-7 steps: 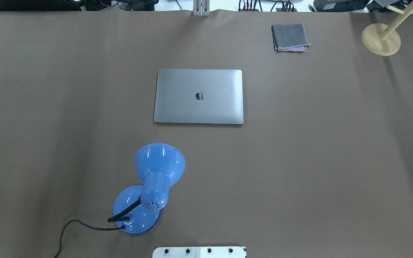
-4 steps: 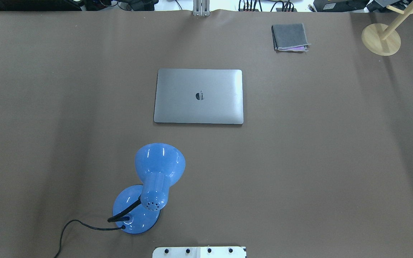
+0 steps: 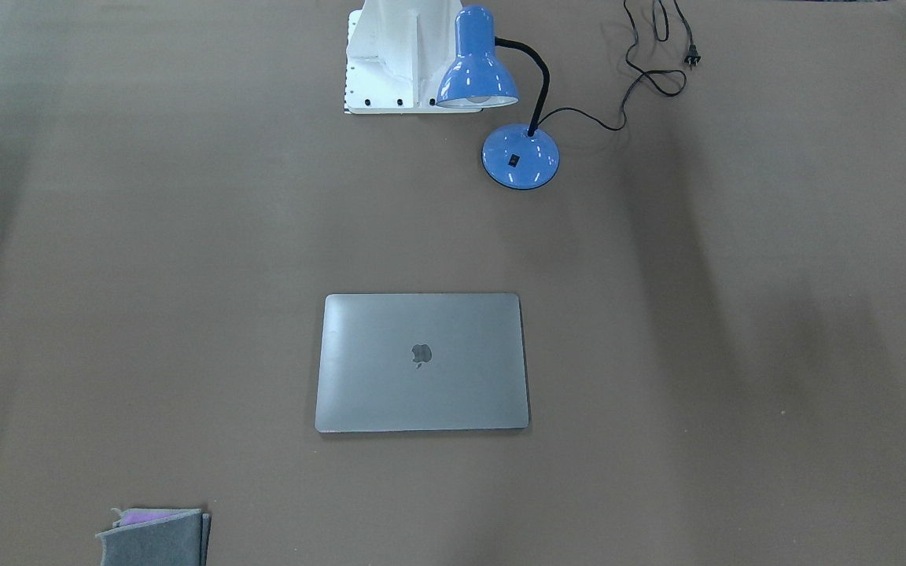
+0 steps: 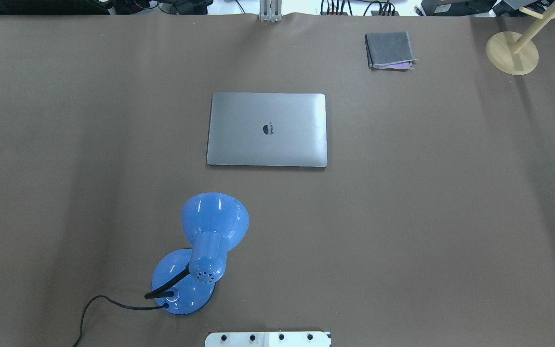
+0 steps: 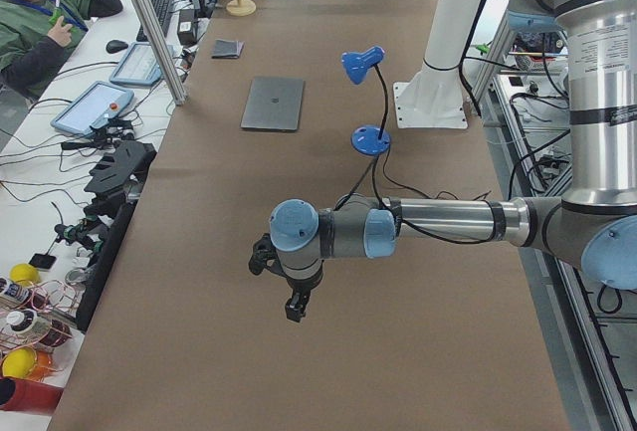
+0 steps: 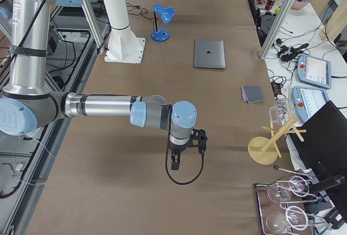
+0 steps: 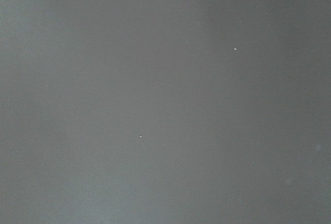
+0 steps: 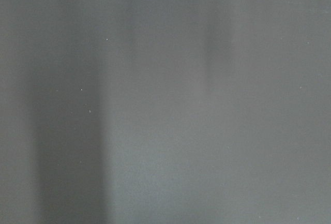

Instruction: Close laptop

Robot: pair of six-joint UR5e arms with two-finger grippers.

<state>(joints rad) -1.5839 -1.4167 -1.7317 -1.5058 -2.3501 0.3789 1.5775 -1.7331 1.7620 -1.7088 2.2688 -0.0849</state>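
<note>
The grey laptop [image 4: 267, 129] lies flat in the middle of the brown table with its lid down and the dark apple logo facing up. It also shows in the front view [image 3: 421, 362] and both side views [image 5: 274, 103] [image 6: 209, 54]. My left gripper [image 5: 295, 307] hangs over the table's left end, far from the laptop. My right gripper [image 6: 174, 162] hangs over the right end, also far from it. Both show only in the side views, so I cannot tell whether they are open or shut. Both wrist views show only bare table cover.
A blue desk lamp [image 4: 205, 250] with a black cord stands between the robot base [image 4: 268, 339] and the laptop. A folded grey cloth [image 4: 389, 49] lies at the far right. A wooden stand [image 4: 512, 52] sits at the far right corner. An operator [image 5: 40, 23] sits beside the table.
</note>
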